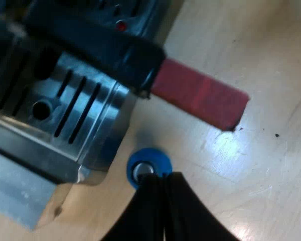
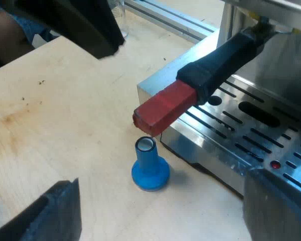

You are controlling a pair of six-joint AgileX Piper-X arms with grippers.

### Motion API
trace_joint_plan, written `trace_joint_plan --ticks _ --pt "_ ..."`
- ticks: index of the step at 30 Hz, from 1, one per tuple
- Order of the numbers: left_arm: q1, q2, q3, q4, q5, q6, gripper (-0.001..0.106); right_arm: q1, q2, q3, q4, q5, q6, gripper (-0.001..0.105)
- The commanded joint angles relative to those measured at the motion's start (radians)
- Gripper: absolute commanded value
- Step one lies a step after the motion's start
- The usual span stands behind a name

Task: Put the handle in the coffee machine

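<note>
Black fingers (image 1: 151, 211) of the left claw (image 1: 163, 182) are pressed together with nothing between them, poised above the blue tamper (image 1: 148, 168), which stands upright on the table (image 1: 261, 170) at their twelve o'clock. Right claw (image 2: 158, 216) is spread wide and holds nothing, with the tamper again at twelve o'clock. The handle (image 2: 218, 63) has its far end up at the front of the coffee machine (image 2: 291, 65) and slants out over the slotted drip tray (image 2: 251, 118). Its red end (image 1: 198, 95) overhangs the table close above the tamper, not touching it. Whether it is fully locked cannot be told. Assessment: rigid, head-heavy and not fragile, with a smooth grip that may slip. Best held squarely across the dark grip beside the red end, for leverage.
</note>
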Motion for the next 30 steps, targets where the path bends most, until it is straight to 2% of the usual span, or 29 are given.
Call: trace_joint_plan --ticks 1,7,10,14,17,19,22,25,30 --pt "0.029 -0.044 -0.008 0.017 0.012 0.0 0.001 0.003 -0.007 -0.008 0.006 -0.002 0.001 0.069" --pt "0.075 -0.109 -0.008 0.024 0.019 -0.016 0.001 0.003 -0.007 -0.008 0.006 -0.002 0.01 0.069" --pt "0.093 -0.16 -0.008 0.028 0.083 -0.016 0.001 0.003 -0.007 -0.008 0.006 -0.002 0.015 0.069" --pt "0.093 -0.204 -0.008 0.028 0.078 -0.023 0.001 0.003 -0.007 -0.008 0.006 -0.002 0.015 0.069" --pt "0.093 -0.247 -0.008 0.039 0.061 -0.038 0.005 0.003 -0.007 -0.008 0.006 -0.002 0.015 0.069" --pt "0.093 -0.288 -0.008 0.067 0.053 -0.038 0.028 0.003 -0.007 -0.008 0.017 -0.002 0.015 0.069" --pt "0.093 -0.308 -0.008 0.083 0.051 -0.038 0.057 0.003 -0.007 -0.008 0.037 -0.002 0.015 0.069" --pt "0.093 -0.318 -0.008 0.091 0.051 -0.038 0.068 0.003 -0.007 -0.008 0.037 -0.002 0.023 0.069" --pt "0.093 -0.329 -0.008 0.096 0.051 -0.038 0.067 0.003 -0.007 -0.02 0.037 -0.002 0.026 0.069"
